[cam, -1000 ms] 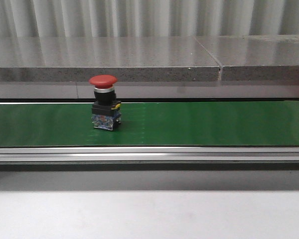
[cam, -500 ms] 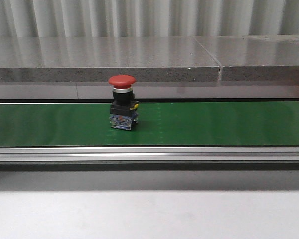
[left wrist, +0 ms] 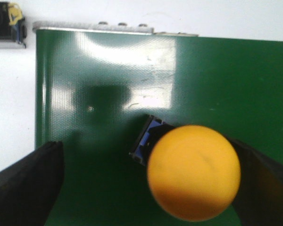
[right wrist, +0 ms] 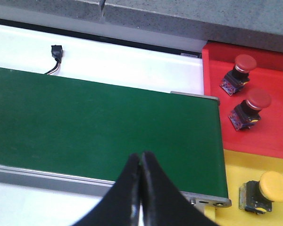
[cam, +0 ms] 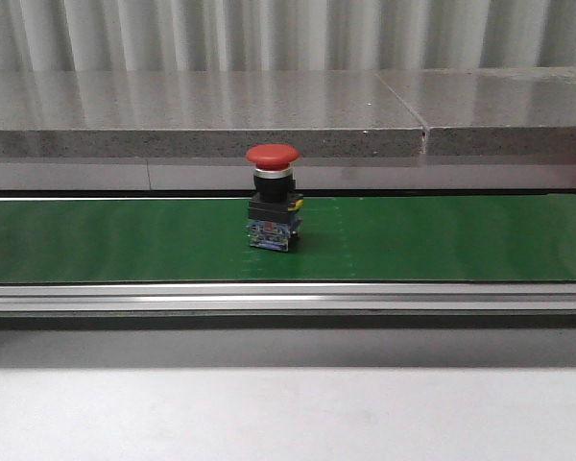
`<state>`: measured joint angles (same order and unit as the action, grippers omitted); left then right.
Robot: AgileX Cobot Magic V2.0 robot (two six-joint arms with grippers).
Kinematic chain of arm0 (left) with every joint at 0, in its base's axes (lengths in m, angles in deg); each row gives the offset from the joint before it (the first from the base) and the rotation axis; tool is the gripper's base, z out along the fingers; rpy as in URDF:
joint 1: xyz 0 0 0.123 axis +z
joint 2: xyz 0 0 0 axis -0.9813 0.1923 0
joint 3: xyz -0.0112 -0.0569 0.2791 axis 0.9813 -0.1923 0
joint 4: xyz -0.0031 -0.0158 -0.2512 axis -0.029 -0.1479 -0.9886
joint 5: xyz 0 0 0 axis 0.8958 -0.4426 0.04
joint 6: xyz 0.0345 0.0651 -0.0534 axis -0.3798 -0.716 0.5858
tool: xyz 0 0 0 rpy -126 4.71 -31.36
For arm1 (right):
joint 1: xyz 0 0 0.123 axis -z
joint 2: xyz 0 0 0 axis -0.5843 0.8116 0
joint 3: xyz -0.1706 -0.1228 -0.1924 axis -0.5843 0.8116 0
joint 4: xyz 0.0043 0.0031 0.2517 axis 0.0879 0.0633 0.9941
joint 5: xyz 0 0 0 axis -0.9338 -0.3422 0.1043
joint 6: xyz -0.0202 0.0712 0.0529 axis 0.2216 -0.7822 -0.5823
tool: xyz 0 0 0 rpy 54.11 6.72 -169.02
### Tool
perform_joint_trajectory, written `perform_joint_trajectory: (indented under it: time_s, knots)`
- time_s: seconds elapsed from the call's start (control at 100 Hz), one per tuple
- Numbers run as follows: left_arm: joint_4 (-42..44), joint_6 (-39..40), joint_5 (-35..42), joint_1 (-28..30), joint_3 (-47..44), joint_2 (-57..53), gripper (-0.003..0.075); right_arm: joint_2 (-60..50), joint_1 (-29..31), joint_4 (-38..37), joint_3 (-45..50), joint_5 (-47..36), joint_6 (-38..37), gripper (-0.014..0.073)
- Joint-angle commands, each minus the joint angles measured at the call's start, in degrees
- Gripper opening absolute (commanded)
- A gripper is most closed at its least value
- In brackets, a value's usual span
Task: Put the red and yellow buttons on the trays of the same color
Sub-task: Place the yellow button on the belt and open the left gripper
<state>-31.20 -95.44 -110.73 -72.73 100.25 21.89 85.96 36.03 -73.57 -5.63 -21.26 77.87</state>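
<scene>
A red button (cam: 273, 197) stands upright on the green belt (cam: 442, 240) in the front view, with no gripper near it there. In the left wrist view, a yellow button (left wrist: 193, 172) with a blue base stands on the belt between the fingers of my left gripper (left wrist: 141, 142), which is open. The button sits close to one finger (left wrist: 262, 183) and far from the other (left wrist: 28, 181). My right gripper (right wrist: 141, 156) is shut and empty over the belt's end. Beside it lie a red tray (right wrist: 273, 136) holding two red buttons (right wrist: 238, 68) (right wrist: 249, 107) and a yellow tray (right wrist: 236, 167) holding one yellow button (right wrist: 269, 190).
A grey stone ledge (cam: 269, 115) runs behind the belt and a metal rail (cam: 288, 300) along its front. Another button body (left wrist: 7, 23) lies on the white surface off the belt's corner. A small black connector (right wrist: 55, 52) lies on the white surface behind the belt.
The red button has travelled to the right along the belt in the front view, from the left part toward the middle.
</scene>
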Motion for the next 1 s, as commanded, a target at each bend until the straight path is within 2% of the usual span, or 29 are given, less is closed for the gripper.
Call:
perform_joint_trajectory:
  time_s: [0.0, 0.33, 0.55, 0.78, 0.99]
  knots:
    - [-1.35, -0.3, 1.25, -1.48, 1.83, -4.67, 0.0631, -0.27, -0.11, -0.52, -1.39, -3.86, 0.37, -0.0068]
    - [-1.35, -0.3, 1.5, -5.62, 1.83, -13.57, 0.063, -0.27, -0.11, -0.52, -1.39, -3.86, 0.37, -0.0068]
    - [-1.35, -0.4, 5.99, -8.38, 0.31, -22.07, 0.0628, -0.27, -0.11, -0.52, -1.39, -3.86, 0.37, -0.0068]
    - [-2.15, -0.4, 12.5, -10.38, -7.12, -32.72, 0.0623, -0.27, -0.11, -0.52, -1.39, -3.86, 0.37, -0.0068]
    - [-2.88, -0.4, 17.79, -10.38, -17.66, -43.7, 0.0541, -0.27, -0.11, -0.52, -1.39, -3.86, 0.37, -0.0068]
